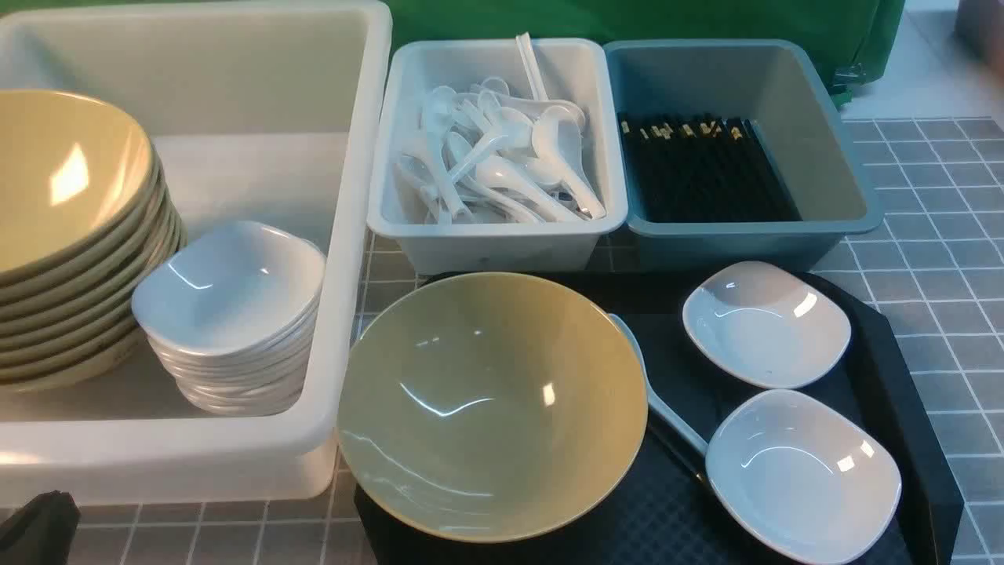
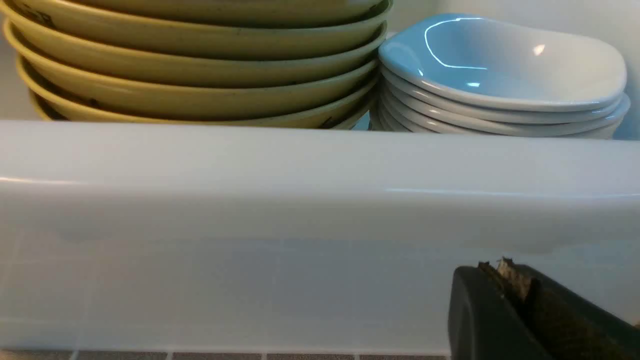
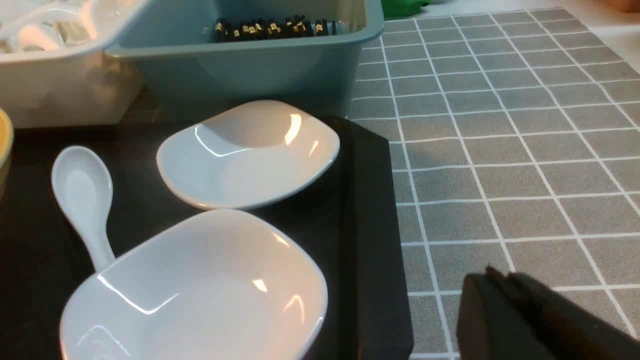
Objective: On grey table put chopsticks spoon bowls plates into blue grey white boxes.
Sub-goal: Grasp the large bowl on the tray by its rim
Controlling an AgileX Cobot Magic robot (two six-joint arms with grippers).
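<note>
A beige bowl point(image 1: 490, 404), a white spoon point(image 1: 655, 392) and two white plates point(image 1: 765, 322) point(image 1: 800, 475) lie on a black tray point(image 1: 894, 377). The big white tub point(image 1: 345, 235) holds a stack of bowls point(image 1: 70, 235) and a stack of plates point(image 1: 231, 314). The grey-white box point(image 1: 502, 239) holds spoons. The blue box point(image 1: 831, 157) holds chopsticks point(image 1: 698, 169). My left gripper point(image 2: 500, 272) is shut and empty, low in front of the tub's near wall point(image 2: 300, 200). My right gripper point(image 3: 495, 280) is shut and empty over the grey table point(image 3: 500, 150), right of the tray point(image 3: 370, 225).
The left gripper shows as a dark shape at the front view's bottom left corner point(image 1: 39, 526). A green cloth point(image 1: 627, 20) hangs behind the boxes. Bare grey table point(image 1: 941, 235) lies right of the tray and the blue box.
</note>
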